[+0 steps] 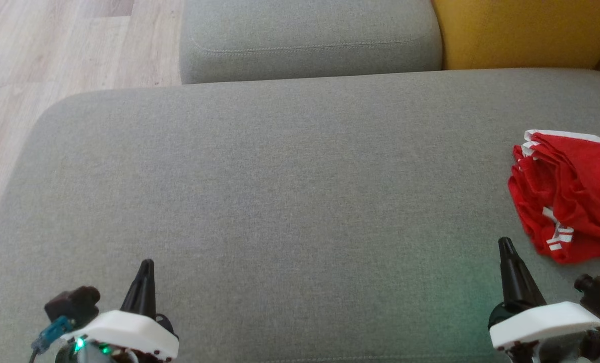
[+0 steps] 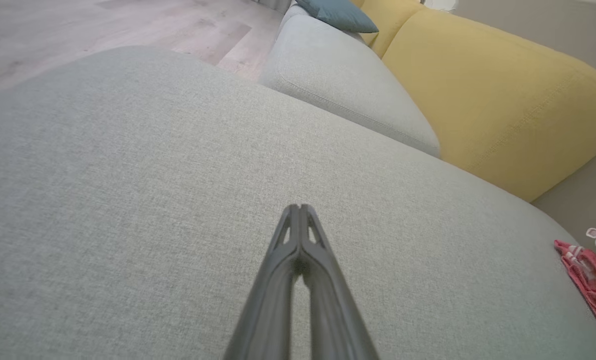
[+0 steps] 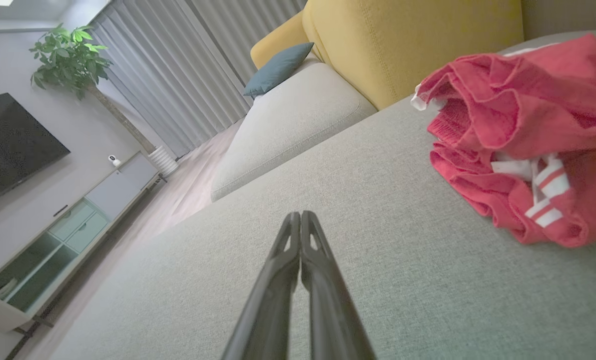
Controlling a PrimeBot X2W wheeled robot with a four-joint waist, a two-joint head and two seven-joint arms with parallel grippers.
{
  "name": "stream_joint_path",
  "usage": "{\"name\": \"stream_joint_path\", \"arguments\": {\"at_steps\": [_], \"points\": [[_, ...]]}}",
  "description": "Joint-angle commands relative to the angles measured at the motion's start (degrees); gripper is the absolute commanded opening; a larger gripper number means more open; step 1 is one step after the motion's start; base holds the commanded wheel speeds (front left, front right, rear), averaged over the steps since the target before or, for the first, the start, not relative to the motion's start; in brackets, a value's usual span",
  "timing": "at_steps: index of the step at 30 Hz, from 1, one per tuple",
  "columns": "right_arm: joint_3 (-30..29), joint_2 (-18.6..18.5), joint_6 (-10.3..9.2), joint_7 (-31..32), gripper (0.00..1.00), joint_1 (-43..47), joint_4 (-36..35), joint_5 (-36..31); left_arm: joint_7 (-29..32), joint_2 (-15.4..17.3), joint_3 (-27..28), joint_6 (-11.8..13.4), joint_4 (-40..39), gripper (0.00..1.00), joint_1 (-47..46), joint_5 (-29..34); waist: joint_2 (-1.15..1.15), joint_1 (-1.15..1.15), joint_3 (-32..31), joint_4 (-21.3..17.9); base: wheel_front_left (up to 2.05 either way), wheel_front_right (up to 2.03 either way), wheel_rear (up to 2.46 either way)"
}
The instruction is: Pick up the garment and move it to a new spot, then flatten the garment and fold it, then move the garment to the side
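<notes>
The garment (image 1: 572, 191), red with white striped trim, lay crumpled in a heap on the grey sofa seat (image 1: 279, 201), at the right edge of the head view. The frame cut part of it off, so its full spread could not be told. What showed ran roughly from a white-edged hem at the top down to a striped band at the bottom. A bundle this loose gave no clean long axis.

The right tool (image 1: 505, 243) stood at the lower right of the frame, its two dark fingers pressed together and holding nothing, tip pointing up the frame. The heap lay just up and to the right of that tip, near it but not touching. In the right wrist view the garment sat in the upper right, off to the side of the fingers' line and not ahead of it.

The left tool (image 1: 147, 263), at the lower left, was likewise fully closed and empty. It was well apart from the garment, with bare seat between.

The pick-up looked not yet begun. The right arm was plainly the nearer one. It would likely have to spread its fingers and turn rightward onto the heap's near lower edge.
</notes>
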Motion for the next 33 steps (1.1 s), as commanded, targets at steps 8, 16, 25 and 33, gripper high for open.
{"name": "stream_joint_path", "arguments": {"at_steps": [8,16,25,33], "points": [[-0.2,-1.25,-0.01,0.35,0.0,-4.01,-0.63,6.88,1.41,-0.17,2.48,-1.39,-1.24,0.0,-3.92,-6.46,0.0,0.0,0.13,-0.06,0.0,0.0,0.0],[-0.45,-1.38,-0.02,0.64,0.0,-4.9,0.29,12.33,2.5,-0.54,3.73,-2.38,-0.94,0.0,-4.53,-11.77,0.0,0.0,0.25,-0.12,0.0,0.0,0.0],[-0.78,-1.49,-0.02,1.0,0.0,-5.92,1.33,18.45,3.76,-0.99,5.17,-3.5,-0.58,0.0,-5.24,-17.75,0.0,0.0,0.39,-0.18,0.0,0.0,0.0],[-1.11,-1.57,-0.02,1.35,0.0,-6.83,2.26,23.87,4.9,-1.39,6.47,-4.49,-0.26,0.0,-5.87,-23.05,0.0,0.0,0.51,-0.24,0.0,0.0,0.0]]}}
